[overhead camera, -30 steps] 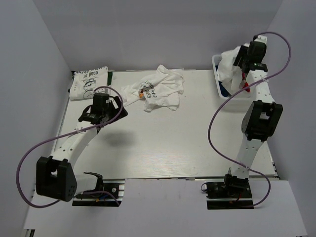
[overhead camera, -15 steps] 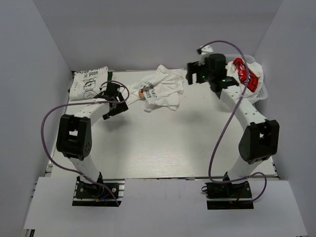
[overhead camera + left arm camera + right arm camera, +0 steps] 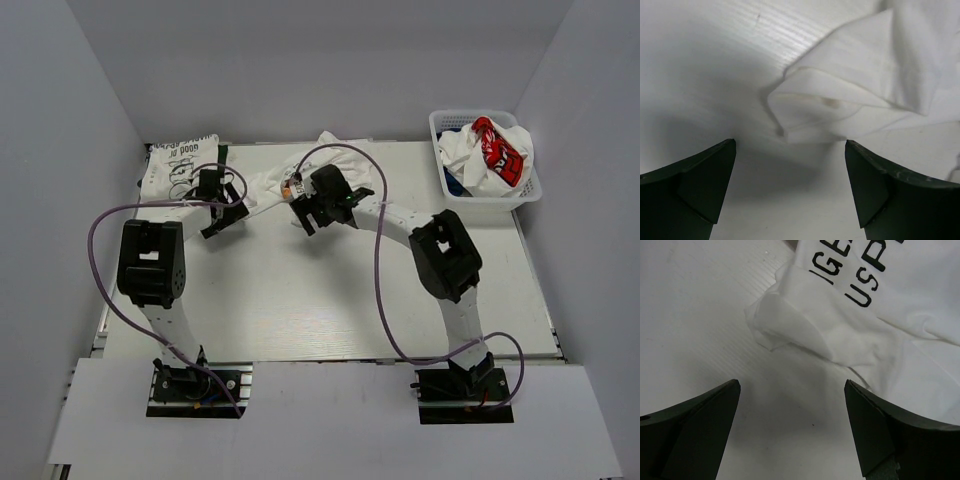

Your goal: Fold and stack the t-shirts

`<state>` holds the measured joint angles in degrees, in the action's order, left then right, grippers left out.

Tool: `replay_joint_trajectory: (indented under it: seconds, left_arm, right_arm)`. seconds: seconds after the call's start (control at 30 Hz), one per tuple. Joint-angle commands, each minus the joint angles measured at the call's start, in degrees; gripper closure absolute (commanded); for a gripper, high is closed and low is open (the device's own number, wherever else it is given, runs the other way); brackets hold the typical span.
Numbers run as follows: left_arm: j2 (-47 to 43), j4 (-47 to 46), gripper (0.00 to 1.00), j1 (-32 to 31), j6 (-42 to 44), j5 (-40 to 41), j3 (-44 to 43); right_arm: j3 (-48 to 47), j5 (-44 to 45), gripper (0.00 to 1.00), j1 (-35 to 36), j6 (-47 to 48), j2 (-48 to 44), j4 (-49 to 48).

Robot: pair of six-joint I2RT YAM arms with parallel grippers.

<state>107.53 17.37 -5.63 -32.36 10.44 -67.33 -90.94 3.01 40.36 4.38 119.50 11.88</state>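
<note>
White lattice basket (image 3: pixel 492 205) is sitting at the table's (image 3: pixel 330 300) far right corner and holding a heap. White tee with red patch (image 3: pixel 497 150) is lying on top, more white cloth is bunching beside it on the left, and a sliver of dark blue tee (image 3: pixel 452 185) is peeking out low against the left wall. Can't tell how many garments are in there. Crumpled white tee with black lettering (image 3: pixel 345 165) is lying loose on the table at far centre, outside the basket. Folded white tee with black line drawing (image 3: pixel 180 165) is resting flat at the far left corner, well apart from the basket. Left gripper (image 3: pixel 789 145) is hanging low over the table, jaws spread wide, gripping nothing. A folded sleeve edge of the crumpled tee is lying just ahead of its fingertips, not between them. Right gripper (image 3: pixel 791 384) is likewise gaping wide and empty, with a bunched corner below the lettering sitting just ahead of its fingers. Both arms are reaching toward that tee from opposite sides.
</note>
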Motion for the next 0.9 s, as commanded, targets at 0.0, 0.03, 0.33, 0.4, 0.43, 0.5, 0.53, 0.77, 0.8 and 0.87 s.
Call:
replay_joint_trajectory:
  seconds: [0.0,0.03,0.33,0.4,0.43,0.5,0.53,0.77,0.8,0.87]
  left_arm:
    - [0.66,-9.00,0.00,1.32,-0.16,-8.40,1.67]
    - [1.36,-9.97,0.00,1.93,-0.16,-9.02,1.15]
    - [9.37,-12.07,0.25,3.78,-0.08,-15.17,-2.11]
    - [8.23,-15.85,0.47,3.78,1.59,-19.39,1.05]
    - [7.53,-18.83,0.66,3.78,2.29,-20.27,2.02]
    - [5.86,-19.47,1.00,3.78,2.30,-20.81,2.64]
    - [5.16,-19.47,1.00,3.78,2.82,-20.81,2.64]
    - [-14.83,-18.95,1.00,3.78,3.44,-14.68,7.64]
    - [-18.02,-18.08,1.00,3.78,3.44,-13.61,8.26]
    - [-24.52,-16.50,1.00,3.08,3.44,-9.15,9.75]
  right_arm:
    - [-5.13,4.36,0.10,-0.11,-2.53,1.78,-2.74]
    - [-6.78,4.73,0.10,0.24,-2.97,4.40,-2.48]
    - [-12.77,12.90,0.10,1.04,-13.86,12.40,-6.43]
    - [-15.76,13.25,0.14,0.95,-14.75,14.52,-3.54]
    - [-16.11,14.04,0.31,0.95,-14.84,14.88,-3.01]
    - [-15.24,14.74,0.55,1.12,-15.19,14.36,-3.18]
    - [-14.63,16.05,0.84,1.21,-15.37,13.92,-4.48]
    - [0.04,21.86,1.00,0.86,-14.23,-6.01,-8.54]
    - [5.45,22.04,1.00,0.86,-14.14,-11.08,-9.67]
    - [8.92,22.40,1.00,0.86,-11.60,-22.85,-10.38]
